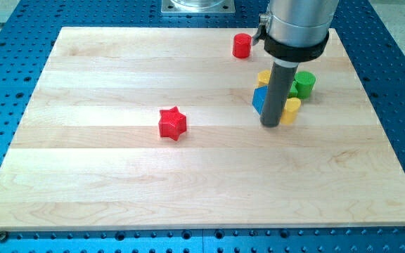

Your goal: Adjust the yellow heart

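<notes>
My tip (pixel 270 124) rests on the board at the view's right, in front of a tight cluster of blocks. A yellow block (pixel 291 109) touches the rod on its right side; its shape is partly hidden, so I cannot tell whether it is the heart. Another yellow block (pixel 263 77) shows behind the rod, mostly hidden. A blue block (pixel 259 99) sits against the rod's left side. A green block (pixel 304 83) stands at the cluster's right, above the first yellow block.
A red star (pixel 173 123) lies near the board's middle. A red cylinder (pixel 242 46) stands near the board's top edge. The wooden board (pixel 118 190) lies on a blue perforated table (pixel 5 105).
</notes>
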Controlling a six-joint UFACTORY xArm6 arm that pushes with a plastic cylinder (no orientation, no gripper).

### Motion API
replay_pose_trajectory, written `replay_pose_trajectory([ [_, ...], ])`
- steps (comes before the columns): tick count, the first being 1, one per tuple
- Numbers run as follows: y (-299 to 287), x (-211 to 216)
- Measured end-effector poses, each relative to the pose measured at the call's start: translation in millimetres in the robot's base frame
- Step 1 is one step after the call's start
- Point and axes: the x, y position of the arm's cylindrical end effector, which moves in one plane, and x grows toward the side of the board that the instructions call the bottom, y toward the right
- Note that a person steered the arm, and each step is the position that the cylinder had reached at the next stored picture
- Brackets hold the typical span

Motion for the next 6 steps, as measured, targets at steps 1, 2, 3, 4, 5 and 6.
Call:
replay_pose_trajectory([
  [1,3,-7],
  [2,1,17],
  [3,17,38],
  [4,46,30],
  [5,58,9],
  [6,63,-1],
])
